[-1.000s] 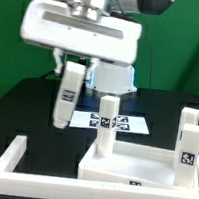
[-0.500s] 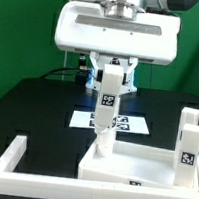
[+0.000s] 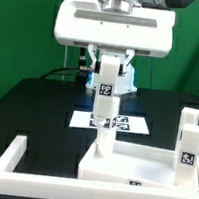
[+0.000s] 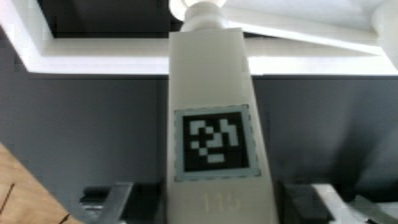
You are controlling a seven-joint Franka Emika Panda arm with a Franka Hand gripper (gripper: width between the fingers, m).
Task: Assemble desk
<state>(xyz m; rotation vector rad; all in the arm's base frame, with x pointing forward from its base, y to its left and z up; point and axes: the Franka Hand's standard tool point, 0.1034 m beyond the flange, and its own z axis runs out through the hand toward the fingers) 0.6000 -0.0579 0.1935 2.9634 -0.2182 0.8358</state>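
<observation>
Above the back corner of the white plastic rectangular rimmed tabletop panel (image 3: 140, 163), on the exterior view's left side of it, the robot's two-finger gripper (image 3: 108, 84) hangs at a tilt with a short white blocky leg bearing a black-and-white square tag (image 3: 107, 102) between its fingers. That leg is held up off the panel, and in the exterior view its lower end overlaps another tagged white leg already standing at that corner. In the wrist view the same leg (image 4: 215, 120) fills the middle, its tag facing the camera, and the two grey fingertips (image 4: 102, 200) sit at either side of its upper end, closed in against it.

Another white blocky leg with its own tag (image 3: 188, 139) stands upright at the panel's back corner on the exterior view's right. The panel lies on the black table (image 3: 36, 105), near its front edge. A long white border rail (image 3: 9, 162) runs along the table's front and turns up the exterior view's left side. Behind the held leg, the marker board (image 3: 128, 122) lies flat on the table.
</observation>
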